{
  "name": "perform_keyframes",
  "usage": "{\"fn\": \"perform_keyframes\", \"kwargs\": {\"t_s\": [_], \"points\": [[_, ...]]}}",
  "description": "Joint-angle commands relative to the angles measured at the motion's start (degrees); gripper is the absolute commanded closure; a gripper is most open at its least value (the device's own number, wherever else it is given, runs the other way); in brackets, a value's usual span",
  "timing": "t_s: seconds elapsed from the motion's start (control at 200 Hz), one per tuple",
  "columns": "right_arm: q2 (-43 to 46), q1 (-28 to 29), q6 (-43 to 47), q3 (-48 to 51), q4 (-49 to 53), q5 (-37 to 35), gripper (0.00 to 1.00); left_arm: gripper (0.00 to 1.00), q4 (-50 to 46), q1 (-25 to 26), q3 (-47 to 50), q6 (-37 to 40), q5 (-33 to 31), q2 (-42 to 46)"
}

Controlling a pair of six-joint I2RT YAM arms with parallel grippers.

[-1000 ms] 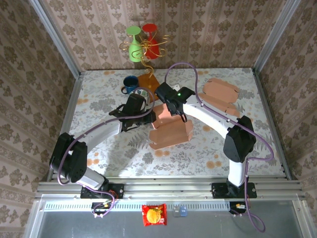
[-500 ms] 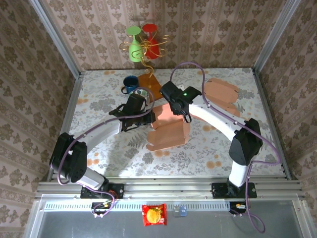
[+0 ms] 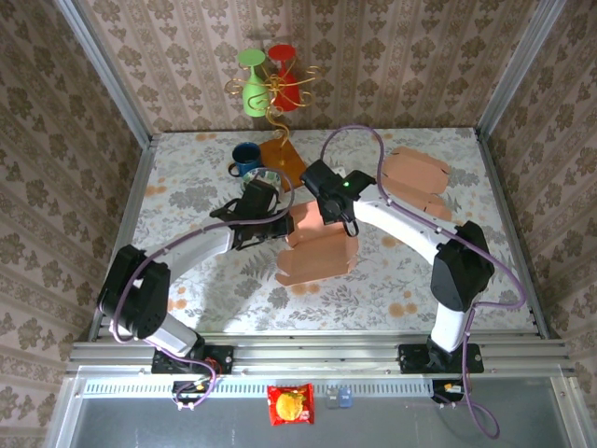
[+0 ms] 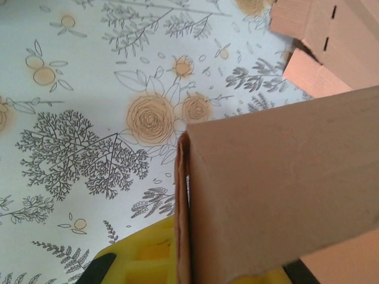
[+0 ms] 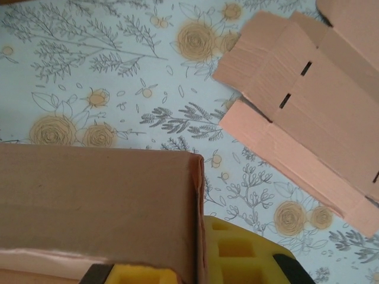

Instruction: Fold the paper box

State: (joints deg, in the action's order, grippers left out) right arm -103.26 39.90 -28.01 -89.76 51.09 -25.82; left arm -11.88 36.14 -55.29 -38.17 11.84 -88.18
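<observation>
A red snack packet (image 3: 290, 404) lies nearest of all, off the near edge of the floral worktop (image 3: 187, 196) and well to the near side of the paper box (image 3: 317, 254). The paper box stands half formed near the middle of the worktop, 1 long brown panel facing up and a raised flap on its far side. The left fingers (image 4: 148, 253) come at the box from its left and are clenched on 1 upright wall, whose edge runs between the yellow pads in the left wrist view. The right fingers (image 5: 234, 248) meet the box at its far right part and are clamped on another wall, the cardboard edge sitting against a yellow pad in the right wrist view. To the right of the box and farther back, 1 flat cardboard blank lies apart from the box. Beyond the box to its far left stands a blue mug (image 3: 246, 157), just beside the orange base (image 3: 283, 155) of a gold wire stand (image 3: 275, 93), which carries 1 green cup (image 3: 253, 89) and 1 red cup (image 3: 284, 70), farthest from the box.
</observation>
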Motion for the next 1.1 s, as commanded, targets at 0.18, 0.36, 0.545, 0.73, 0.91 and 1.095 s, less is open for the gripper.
{"fn": "perform_keyframes", "kwargs": {"t_s": [0.18,0.36,0.545,0.73,0.91,1.095], "points": [[-1.88,-0.19,-7.06,7.88,-5.12,2.31,1.0,1.0,14.26,1.71,9.07,-0.98,-4.17,-3.9],[-3.36,-0.17,-9.78,9.81,-5.48,3.01,1.0,0.98,21.02,2.26,12.38,-1.69,-2.86,-6.42],[-3.79,-0.26,-11.16,10.64,-5.78,3.43,1.0,0.74,22.66,2.71,13.96,-1.95,-2.44,-6.0],[-3.94,-0.53,-11.32,10.26,-5.39,3.33,1.0,0.64,24.31,3.3,16.19,-1.41,-1.51,-2.78],[-3.97,-0.51,-11.55,9.69,-4.51,2.98,1.0,0.6,24.56,3.87,18.05,-0.02,-1.14,1.01],[-3.99,-0.52,-11.28,9.69,-4.46,3.09,1.0,0.6,26.22,3.81,20.51,2.0,-0.25,4.79]]}}
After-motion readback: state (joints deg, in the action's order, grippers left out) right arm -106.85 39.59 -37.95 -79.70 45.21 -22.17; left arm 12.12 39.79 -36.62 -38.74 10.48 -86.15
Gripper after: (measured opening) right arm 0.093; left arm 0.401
